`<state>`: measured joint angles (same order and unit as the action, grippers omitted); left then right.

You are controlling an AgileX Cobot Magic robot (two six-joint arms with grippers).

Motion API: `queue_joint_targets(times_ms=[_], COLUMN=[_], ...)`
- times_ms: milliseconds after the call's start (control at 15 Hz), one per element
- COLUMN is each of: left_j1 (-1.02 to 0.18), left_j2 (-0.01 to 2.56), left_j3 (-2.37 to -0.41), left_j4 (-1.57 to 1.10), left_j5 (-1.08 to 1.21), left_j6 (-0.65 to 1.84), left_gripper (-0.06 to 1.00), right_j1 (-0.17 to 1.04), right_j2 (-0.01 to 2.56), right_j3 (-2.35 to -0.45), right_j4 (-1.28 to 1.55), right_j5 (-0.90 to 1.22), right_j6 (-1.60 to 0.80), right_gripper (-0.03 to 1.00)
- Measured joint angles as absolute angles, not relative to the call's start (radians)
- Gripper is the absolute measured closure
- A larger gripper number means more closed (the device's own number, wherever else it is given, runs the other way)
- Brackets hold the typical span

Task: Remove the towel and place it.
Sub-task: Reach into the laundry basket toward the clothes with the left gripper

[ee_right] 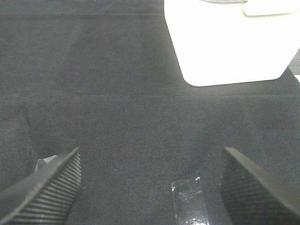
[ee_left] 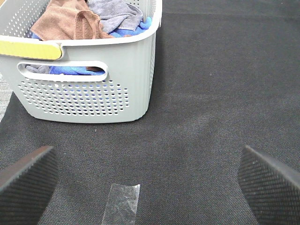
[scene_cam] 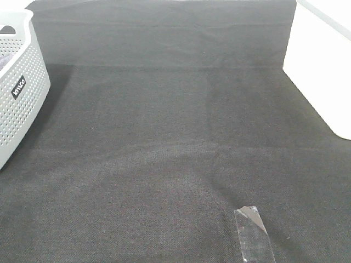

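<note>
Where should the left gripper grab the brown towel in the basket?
Probably best: pinch the brown towel at its raised fold beside the grey cloth, coming straight down. The basket walls block any side approach, and that ridge stands proud of the pile. The left gripper is open, outside the basket.

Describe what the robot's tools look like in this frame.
Each wrist view shows only two fingers. The left tool and right tool have broad, dark grey fingers with tapering tips and a fine dotted or ribbed texture. No cables, markings or arm links are visible.
</note>
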<state>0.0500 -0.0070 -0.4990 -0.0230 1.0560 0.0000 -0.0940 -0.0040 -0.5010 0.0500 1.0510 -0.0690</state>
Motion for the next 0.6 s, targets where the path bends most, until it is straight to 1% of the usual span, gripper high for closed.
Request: queue_joint_targets(times_ms=[600], left_j1=[0.050], left_j2=[-0.007], left_j3=[-0.499], left_j4=[-0.023], left_j5=[1.056], left_j6=[0.000], left_gripper=[-0.05], right_j1=[-0.094], right_j2=[-0.004], right_j3=[-0.501], right_j4=[0.050], right_j5=[1.051], right_j6=[-0.069], right_gripper=[0.21])
